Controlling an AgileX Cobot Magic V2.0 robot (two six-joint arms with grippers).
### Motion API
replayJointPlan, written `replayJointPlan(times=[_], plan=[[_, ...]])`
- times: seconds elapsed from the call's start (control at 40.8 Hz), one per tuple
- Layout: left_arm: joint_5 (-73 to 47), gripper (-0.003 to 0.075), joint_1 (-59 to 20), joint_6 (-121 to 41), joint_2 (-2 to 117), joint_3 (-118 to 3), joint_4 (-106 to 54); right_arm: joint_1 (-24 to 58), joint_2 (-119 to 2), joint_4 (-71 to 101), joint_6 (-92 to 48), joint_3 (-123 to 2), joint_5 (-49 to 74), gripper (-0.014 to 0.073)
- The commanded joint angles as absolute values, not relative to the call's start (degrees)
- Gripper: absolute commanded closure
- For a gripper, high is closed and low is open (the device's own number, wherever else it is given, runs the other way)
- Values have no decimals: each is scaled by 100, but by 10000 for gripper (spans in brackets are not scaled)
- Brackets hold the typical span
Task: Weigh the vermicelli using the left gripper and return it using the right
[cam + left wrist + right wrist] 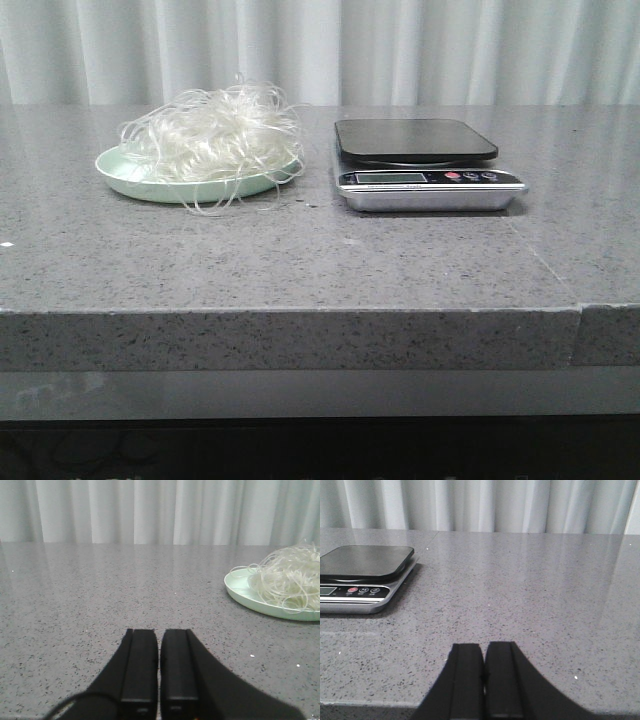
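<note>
I read this as the very start: nothing weighed yet. The vermicelli (pixel 212 133) sits heaped on the green plate (pixel 125 177) at the left-centre of the front view, just beside the scale (pixel 425 165), whose platform is bare. My left pincer (pixel 159 667) and right pincer (pixel 484 680) both rest near the desk (pixel 320 260) with fingers together, holding nothing. Pickup, weighing and return all remain.

Soft, even light fills the room, leaving only faint shadows under the pale green plate (pixel 130 178) and the silver kitchen scale (pixel 430 190). The speckled grey stone tabletop (pixel 300 250) shows a mild sheen near the white pleated curtain (pixel 320 50), at the top of the frame. The wrist views look slightly soft and grainy, with the black fingers (pixel 142 670) at the bottom edge blurred.
</note>
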State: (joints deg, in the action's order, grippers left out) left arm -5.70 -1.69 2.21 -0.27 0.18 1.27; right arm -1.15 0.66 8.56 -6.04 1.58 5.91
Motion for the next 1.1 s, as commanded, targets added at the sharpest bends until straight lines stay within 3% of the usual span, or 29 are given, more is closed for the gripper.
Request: replayJointPlan(times=[0.0, 0.711, 1.079], plan=[[-137, 573, -162, 228, -137, 64, 69, -156, 149, 894, -589, 114, 114, 434], [-55, 573, -162, 228, -137, 54, -242, -156, 149, 894, -589, 114, 114, 434], [2139, 573, -151, 228, -137, -150, -332, -156, 149, 894, -589, 114, 114, 434]])
